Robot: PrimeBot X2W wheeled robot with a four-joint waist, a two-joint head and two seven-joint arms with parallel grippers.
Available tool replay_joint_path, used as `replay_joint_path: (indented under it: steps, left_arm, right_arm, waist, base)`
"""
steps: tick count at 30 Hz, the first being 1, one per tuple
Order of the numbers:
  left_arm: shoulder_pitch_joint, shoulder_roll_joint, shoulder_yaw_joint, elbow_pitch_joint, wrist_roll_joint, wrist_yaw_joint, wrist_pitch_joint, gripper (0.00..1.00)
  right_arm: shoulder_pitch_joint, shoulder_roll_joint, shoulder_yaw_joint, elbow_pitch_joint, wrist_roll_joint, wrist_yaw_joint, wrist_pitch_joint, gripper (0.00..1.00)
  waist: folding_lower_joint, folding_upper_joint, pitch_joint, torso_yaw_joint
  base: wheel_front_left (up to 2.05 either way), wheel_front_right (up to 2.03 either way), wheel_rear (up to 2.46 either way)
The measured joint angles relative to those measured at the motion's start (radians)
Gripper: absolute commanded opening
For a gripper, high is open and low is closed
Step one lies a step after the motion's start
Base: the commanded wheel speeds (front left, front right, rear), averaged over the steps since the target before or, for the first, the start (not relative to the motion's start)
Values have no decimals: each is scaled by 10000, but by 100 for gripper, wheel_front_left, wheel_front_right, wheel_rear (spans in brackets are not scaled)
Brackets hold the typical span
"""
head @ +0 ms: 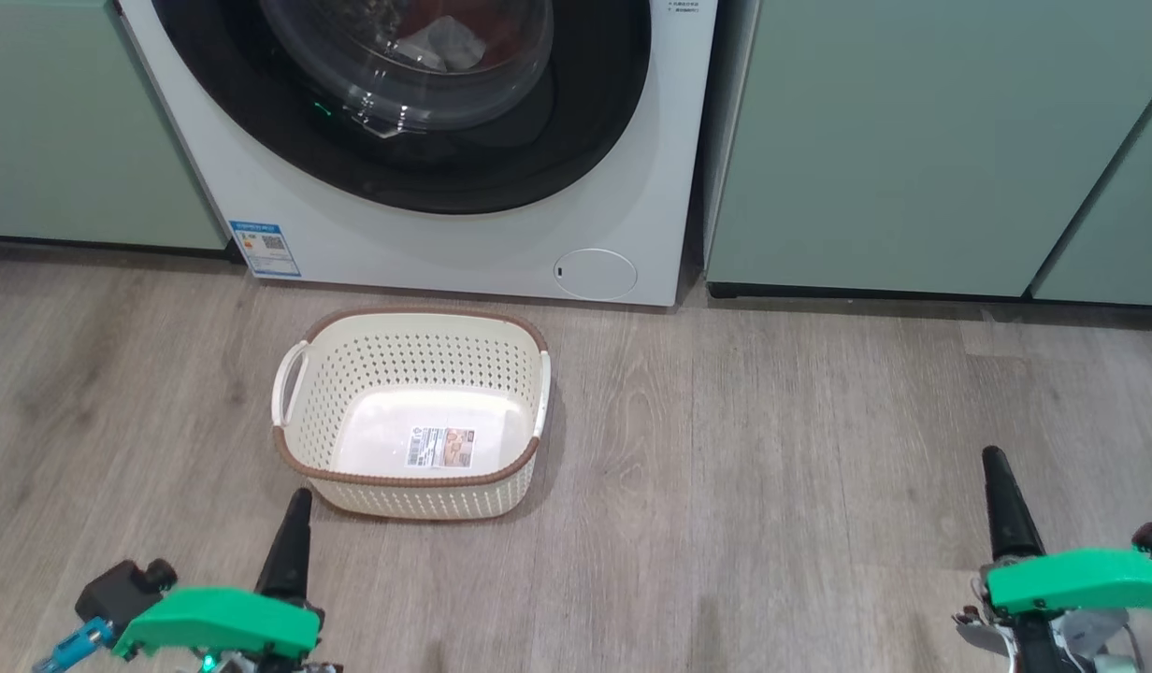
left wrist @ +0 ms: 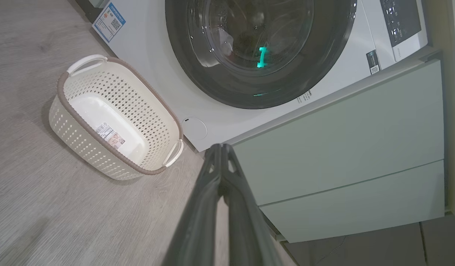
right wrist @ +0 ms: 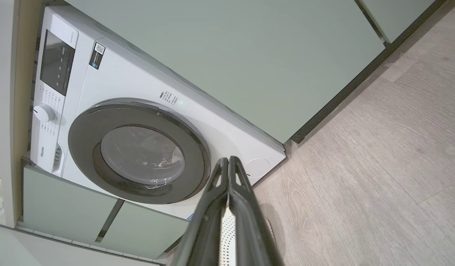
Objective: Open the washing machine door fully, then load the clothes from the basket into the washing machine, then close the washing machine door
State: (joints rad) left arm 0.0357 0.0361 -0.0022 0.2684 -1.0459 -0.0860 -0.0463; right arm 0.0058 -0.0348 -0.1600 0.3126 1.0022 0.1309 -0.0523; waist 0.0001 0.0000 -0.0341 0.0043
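The left end effector (head: 298, 502) sits at the lower left of the head view. Its two dark fingers are clenched together with nothing between them, and the left wrist view shows their tips touching. The right end effector (head: 994, 460) mirrors it at the lower right, likewise clenched and empty, with its fingers meeting in the right wrist view. Both hang over the wood-look floor (head: 772, 467). The right one is well apart from everything, and the left one is near the basket's front wall without touching it.

The basket (head: 417, 315) stands on the floor at centre-left, just in front of the washing machine (head: 398, 243), which spans the top of the frame between pale green cabinets (head: 913, 140). The basket's bottom is bare apart from a sticker (head: 440, 447), and no garment lies in it.

The washing machine door (head: 585, 121), at upper centre, lies flat against the machine's front in both wrist views, with no gap showing along its black rim. Behind the glass, a pale crumpled patch with a reddish tinge beside it looks like the clothes (head: 450, 42) inside the drum, though reflections make this uncertain.

With the basket emptied and the door apparently shut, all three steps look done, and the closing step seems to be at its very end. The next move calls for little, at most a firm press of closed fingers on the black rim to seat the latch. Whether the latch has caught cannot be told from these views.
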Motion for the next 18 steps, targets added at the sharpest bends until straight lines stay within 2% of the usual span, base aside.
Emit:
replay_joint_path:
  steps: [18]
  left_arm:
    - [-321, 0, 272, 48, -1791, -136, 485, 0]
  right_arm:
    - [-208, -2, 56, -81, 1929, -2, 520, 0]
  waist:
    - [0, 0, 122, -14]
  base:
    - [0, 0, 0]
